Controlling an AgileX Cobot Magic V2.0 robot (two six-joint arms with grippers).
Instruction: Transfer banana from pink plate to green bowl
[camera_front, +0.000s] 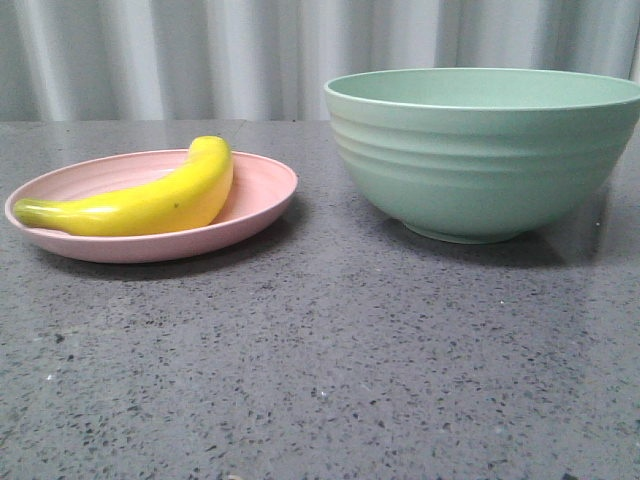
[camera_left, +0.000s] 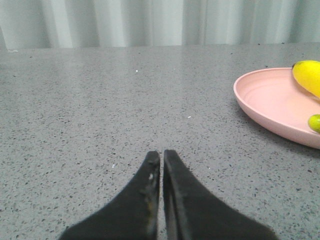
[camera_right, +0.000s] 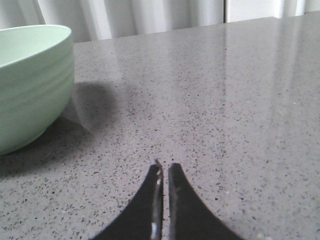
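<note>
- Speckled grey table (camera_front: 320, 380) fills the foreground of the front view; no writing, label or brand can be read anywhere on it or on the dishes.
- Left of centre sits the pink plate (camera_front: 262, 190), shallow, with a low rim.
- On the plate lies the banana (camera_front: 150, 205), glossy yellow, its greenish end toward the plate's left edge and its other end toward the back rim; it is not in the bowl.
- To the right stands the green bowl (camera_front: 480, 165), deep, ribbed outside, apart from the plate with bare table between them; what it holds cannot be seen from this angle.
- Behind the table hangs a pale pleated curtain (camera_front: 200, 50).
- Neither arm shows in the front view.
- Left gripper (camera_left: 162, 155): its black fingers are pressed together with only a hairline slit, holding nothing, low over the table, with the plate's rim and parts of the banana off to one side.
- Right gripper (camera_right: 164, 167): fingers likewise closed together on nothing, low over the table, with the bowl's wall off to one side and well clear of the tips.
</note>
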